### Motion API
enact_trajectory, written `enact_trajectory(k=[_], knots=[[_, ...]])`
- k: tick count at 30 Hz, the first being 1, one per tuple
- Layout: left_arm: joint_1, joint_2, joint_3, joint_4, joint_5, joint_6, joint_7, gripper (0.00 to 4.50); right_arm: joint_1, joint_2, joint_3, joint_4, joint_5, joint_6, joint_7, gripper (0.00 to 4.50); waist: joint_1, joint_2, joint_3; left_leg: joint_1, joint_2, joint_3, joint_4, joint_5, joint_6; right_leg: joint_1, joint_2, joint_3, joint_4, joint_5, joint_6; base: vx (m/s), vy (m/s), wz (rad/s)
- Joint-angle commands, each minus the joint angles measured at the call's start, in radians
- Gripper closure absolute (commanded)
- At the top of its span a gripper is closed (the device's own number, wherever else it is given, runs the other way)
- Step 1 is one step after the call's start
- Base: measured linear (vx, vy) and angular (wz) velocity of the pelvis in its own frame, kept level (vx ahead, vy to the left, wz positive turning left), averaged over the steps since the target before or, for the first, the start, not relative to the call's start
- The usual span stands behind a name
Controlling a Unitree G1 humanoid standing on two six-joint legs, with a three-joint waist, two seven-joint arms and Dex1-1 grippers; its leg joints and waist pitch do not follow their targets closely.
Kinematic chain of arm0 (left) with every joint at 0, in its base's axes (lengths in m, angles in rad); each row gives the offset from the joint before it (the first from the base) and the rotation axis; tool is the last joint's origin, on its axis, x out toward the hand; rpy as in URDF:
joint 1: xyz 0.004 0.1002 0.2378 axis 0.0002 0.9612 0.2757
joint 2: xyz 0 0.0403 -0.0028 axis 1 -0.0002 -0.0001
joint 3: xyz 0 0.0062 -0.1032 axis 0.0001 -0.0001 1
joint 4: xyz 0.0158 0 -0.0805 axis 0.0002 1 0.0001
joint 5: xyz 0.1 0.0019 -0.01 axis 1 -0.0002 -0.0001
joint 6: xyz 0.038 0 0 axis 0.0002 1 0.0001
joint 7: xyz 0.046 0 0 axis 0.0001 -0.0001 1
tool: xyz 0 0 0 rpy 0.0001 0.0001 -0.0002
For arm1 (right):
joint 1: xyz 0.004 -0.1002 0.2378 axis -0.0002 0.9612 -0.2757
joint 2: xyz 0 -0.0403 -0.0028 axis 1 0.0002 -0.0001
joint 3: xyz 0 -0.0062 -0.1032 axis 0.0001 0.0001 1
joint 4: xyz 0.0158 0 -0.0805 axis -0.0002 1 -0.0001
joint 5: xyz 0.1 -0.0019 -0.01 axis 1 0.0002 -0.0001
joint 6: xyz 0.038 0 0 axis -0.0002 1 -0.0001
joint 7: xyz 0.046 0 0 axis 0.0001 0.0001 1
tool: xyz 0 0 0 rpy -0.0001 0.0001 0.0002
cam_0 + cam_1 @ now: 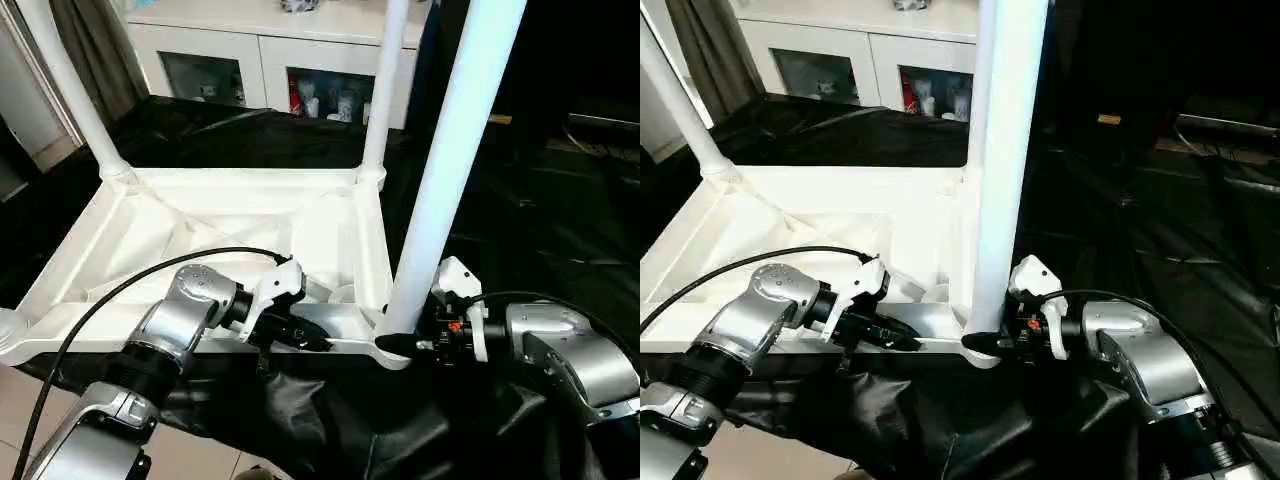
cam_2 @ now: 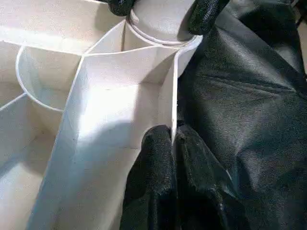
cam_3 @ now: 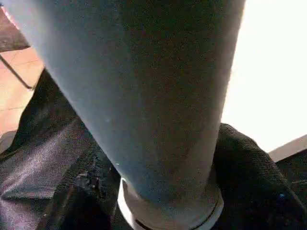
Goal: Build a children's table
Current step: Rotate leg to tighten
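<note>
table top [image 1: 250, 215] lies underside up on black sheeting [image 1: 520, 200], ribs showing. left claw [image 2: 171, 143] pinched shut on the top's near rim wall, one finger each side of the thin edge. just to its right, right claw [image 1: 405, 343] clamped round the base of a leg [image 1: 455, 160] standing in the near right corner socket. two more legs [image 1: 385, 90] stand upright in the far corners beyond both claws.
</note>
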Motion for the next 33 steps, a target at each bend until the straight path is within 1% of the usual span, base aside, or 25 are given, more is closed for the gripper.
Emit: enact_trajectory(k=[1,3,4,5,6,7,8,9,10,11,12,13,14,15,17,18,19,20,21,22,25,28,30,32,33], knots=[[-0.005,-0.043,-0.006,-0.015,-0.021,-0.007,0.019,4.50,-0.006,0.019,0.020,0.008,0.003,0.018,-0.014,2.04,0.001,-0.023,-0.057,0.004,0.041,-0.008,-0.055,-0.147,0.071,0.047,-0.063,0.045,-0.071,-0.132,-0.223,0.000,0.000,0.00],[-0.022,-0.063,0.007,0.017,-0.004,-0.025,0.090,4.50,-0.017,0.054,0.003,0.049,-0.016,0.013,-0.081,2.08,0.001,-0.025,-0.056,0.004,0.041,-0.010,-0.057,-0.165,0.060,0.047,-0.065,0.045,-0.076,-0.173,-0.213,0.000,0.000,0.00],[-0.031,-0.072,0.013,0.033,0.006,-0.033,0.127,4.50,-0.022,0.074,-0.009,0.072,-0.024,0.009,-0.117,2.12,-0.001,-0.025,-0.053,0.005,0.040,-0.009,-0.060,-0.185,0.051,0.043,-0.064,0.044,-0.081,-0.214,-0.206,0.000,0.000,0.00],[-0.032,-0.073,0.014,0.033,0.007,-0.034,0.129,4.50,-0.022,0.075,-0.010,0.073,-0.025,0.009,-0.119,2.12,-0.002,-0.025,-0.052,0.005,0.038,-0.009,-0.060,-0.196,0.043,0.042,-0.065,0.044,-0.084,-0.242,-0.200,0.000,0.000,0.00],[-0.054,-0.092,0.027,0.067,0.026,-0.042,0.204,4.50,-0.034,0.118,-0.042,0.116,-0.032,0.012,-0.200,2.21,0.000,-0.026,-0.054,0.006,0.039,-0.012,-0.062,-0.201,0.033,0.046,-0.068,0.045,-0.086,-0.267,-0.186,0.000,0.000,0.00],[-0.057,-0.095,0.029,0.072,0.029,-0.042,0.214,4.50,-0.036,0.124,-0.047,0.122,-0.032,0.012,-0.212,2.25,-0.003,-0.023,-0.053,0.006,0.038,-0.013,-0.064,-0.206,0.025,0.043,-0.065,0.044,-0.087,-0.268,-0.180,0.000,0.000,0.00],[-0.086,-0.119,0.041,0.116,0.050,-0.042,0.300,4.50,-0.048,0.176,-0.086,0.162,-0.036,0.015,-0.314,2.29,-0.004,-0.014,-0.055,0.006,0.037,-0.014,-0.063,-0.207,0.018,0.042,-0.065,0.045,-0.085,-0.261,-0.180,0.000,0.000,0.00],[-0.105,-0.136,0.046,0.146,0.063,-0.041,0.356,4.50,-0.054,0.208,-0.110,0.181,-0.038,0.021,-0.380,2.31,-0.009,-0.021,-0.057,0.007,0.036,-0.014,-0.064,-0.209,0.008,0.043,-0.064,0.043,-0.086,-0.245,-0.182,0.000,0.000,0.00],[-0.120,-0.151,0.048,0.171,0.073,-0.040,0.398,4.50,-0.056,0.233,-0.127,0.193,-0.043,0.023,-0.434,2.33,-0.008,-0.009,-0.059,0.011,0.037,-0.016,-0.063,-0.208,-0.002,0.041,-0.064,0.044,-0.082,-0.221,-0.186,0.000,0.000,0.00],[-0.139,-0.173,0.053,0.204,0.085,-0.040,0.465,4.50,-0.055,0.261,-0.146,0.201,-0.051,0.030,-0.496,2.34,-0.013,-0.003,-0.058,0.011,0.037,-0.015,-0.063,-0.213,-0.006,0.041,-0.061,0.045,-0.084,-0.205,-0.188,0.000,0.000,0.00],[-0.157,-0.196,0.061,0.237,0.092,-0.042,0.522,4.50,-0.053,0.288,-0.162,0.206,-0.059,0.036,-0.552,2.37,-0.014,-0.001,-0.062,0.014,0.036,-0.016,-0.061,-0.216,-0.014,0.042,-0.059,0.045,-0.079,-0.160,-0.197,0.000,0.000,0.00],[-0.174,-0.220,0.066,0.267,0.098,-0.044,0.574,4.50,-0.048,0.319,-0.180,0.208,-0.071,0.034,-0.616,2.37,-0.021,-0.003,-0.061,0.012,0.033,-0.014,-0.061,-0.209,-0.014,0.043,-0.055,0.045,-0.080,-0.116,-0.201,0.000,0.000,0.00],[-0.184,-0.235,0.070,0.286,0.101,-0.045,0.605,4.50,-0.044,0.339,-0.192,0.210,-0.080,0.032,-0.657,2.38,-0.019,-0.004,-0.065,0.012,0.033,-0.016,-0.060,-0.203,-0.016,0.046,-0.057,0.044,-0.076,-0.095,-0.206,0.000,0.000,0.00],[-0.197,-0.255,0.072,0.309,0.105,-0.056,0.639,4.50,-0.037,0.370,-0.210,0.207,-0.090,0.039,-0.724,2.39,-0.022,0.002,-0.064,0.011,0.032,-0.015,-0.058,-0.189,-0.010,0.047,-0.056,0.045,-0.075,-0.066,-0.211,0.000,0.000,0.00],[-0.214,-0.281,0.073,0.341,0.109,-0.073,0.675,4.50,-0.028,0.408,-0.230,0.205,-0.104,0.045,-0.801,2.42,-0.021,-0.002,-0.065,0.011,0.029,-0.014,-0.058,-0.190,-0.002,0.050,-0.057,0.044,-0.078,-0.072,-0.205,0.000,0.000,0.00],[-0.236,-0.308,0.068,0.380,0.117,-0.104,0.699,4.50,-0.009,0.449,-0.230,0.187,-0.117,0.029,-0.847,2.43,-0.022,-0.003,-0.064,0.010,0.029,-0.014,-0.059,-0.194,0.002,0.050,-0.057,0.044,-0.081,-0.086,-0.200,0.000,0.000,0.00],[-0.248,-0.319,0.066,0.397,0.120,-0.123,0.703,4.50,0.003,0.465,-0.216,0.168,-0.122,0.022,-0.850,2.43,-0.020,0.003,-0.062,0.014,0.030,-0.013,-0.060,-0.218,0.001,0.046,-0.059,0.045,-0.087,-0.128,-0.188,0.000,0.000,0.00],[-0.248,-0.319,0.066,0.397,0.120,-0.123,0.703,4.50,0.003,0.465,-0.216,0.168,-0.122,0.022,-0.850,2.43,-0.021,0.001,-0.060,0.016,0.030,-0.013,-0.062,-0.234,0.001,0.044,-0.058,0.046,-0.092,-0.153,-0.179,0.000,0.000,0.00],[-0.263,-0.328,0.062,0.420,0.120,-0.149,0.697,4.50,0.007,0.473,-0.200,0.151,-0.135,0.011,-0.856,2.43,-0.020,0.003,-0.059,0.018,0.031,-0.015,-0.065,-0.258,-0.001,0.044,-0.059,0.046,-0.094,-0.190,-0.171,0.000,0.000,0.00],[-0.263,-0.328,0.062,0.420,0.120,-0.149,0.697,4.50,0.007,0.473,-0.200,0.151,-0.135,0.011,-0.856,2.43,-0.019,0.004,-0.060,0.020,0.033,-0.015,-0.067,-0.275,-0.004,0.042,-0.059,0.047,-0.097,-0.211,-0.162,0.000,0.000,0.00],[-0.263,-0.316,0.045,0.434,0.134,-0.192,0.660,4.50,-0.014,0.466,-0.211,0.151,-0.142,-0.003,-0.864,2.43,-0.019,0.010,-0.062,0.013,0.034,-0.020,-0.069,-0.271,-0.007,0.047,-0.059,0.047,-0.091,-0.174,-0.161,0.000,0.000,0.00],[-0.250,-0.304,0.038,0.424,0.133,-0.217,0.614,4.50,-0.011,0.445,-0.189,0.137,-0.144,-0.017,-0.819,2.43,-0.018,0.007,-0.061,0.010,0.033,-0.019,-0.069,-0.271,-0.001,0.049,-0.062,0.047,-0.092,-0.182,-0.159,0.000,0.000,0.00],[-0.240,-0.293,0.037,0.420,0.127,-0.247,0.561,4.50,0.002,0.425,-0.169,0.110,-0.134,-0.013,-0.760,1.90,-0.014,0.001,-0.061,0.007,0.034,-0.018,-0.068,-0.245,0.012,0.049,-0.063,0.047,-0.089,-0.164,-0.160,0.000,0.000,0.00],[-0.233,-0.286,0.036,0.411,0.122,-0.257,0.534,4.50,0.007,0.407,-0.152,0.097,-0.133,-0.006,-0.724,1.77,-0.011,0.003,-0.060,0.003,0.033,-0.019,-0.066,-0.228,0.024,0.053,-0.064,0.046,-0.087,-0.141,-0.162,0.000,0.000,0.00],[-0.223,-0.277,0.039,0.398,0.115,-0.265,0.507,4.50,0.017,0.360,-0.110,0.068,-0.143,0.008,-0.664,1.77,-0.011,0.004,-0.059,0.003,0.034,-0.020,-0.067,-0.224,0.026,0.052,-0.063,0.046,-0.087,-0.137,-0.163,0.000,0.000,0.00]])
